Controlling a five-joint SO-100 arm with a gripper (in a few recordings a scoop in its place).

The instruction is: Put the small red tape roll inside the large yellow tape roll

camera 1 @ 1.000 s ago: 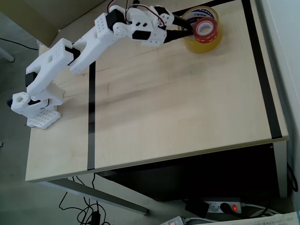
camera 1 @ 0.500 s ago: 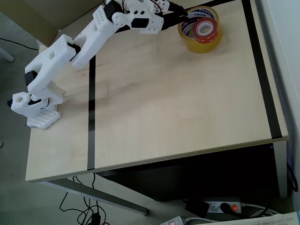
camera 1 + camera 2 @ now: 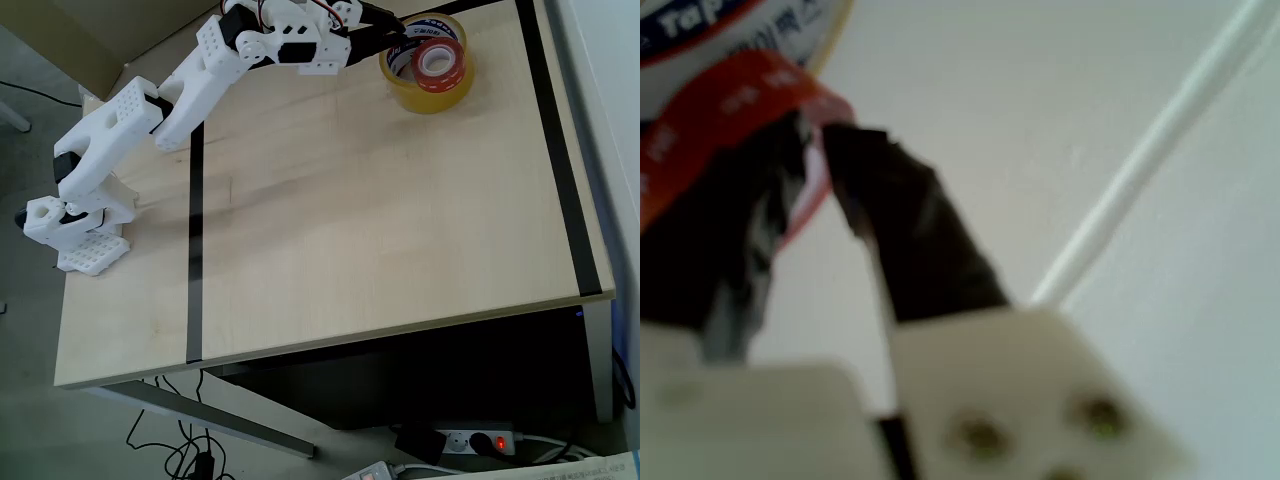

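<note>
In the overhead view the white arm reaches from the left edge across the top of the frame, and its dark fingers [image 3: 385,32] end at the left rim of the large yellow tape roll [image 3: 430,92] in the upper right of the worktop [image 3: 380,220]. The small red tape roll [image 3: 440,52] lies just right of the fingertips, sitting on the yellow ring's rim, hole facing up. In the wrist view the fingers [image 3: 895,235] appear nearly closed beside the red band [image 3: 730,110]; whether they pinch it I cannot tell.

Small red tape roll [image 3: 438,57] on the rim of the large yellow tape roll [image 3: 430,92], table's [image 3: 380,220] far right corner.
</note>
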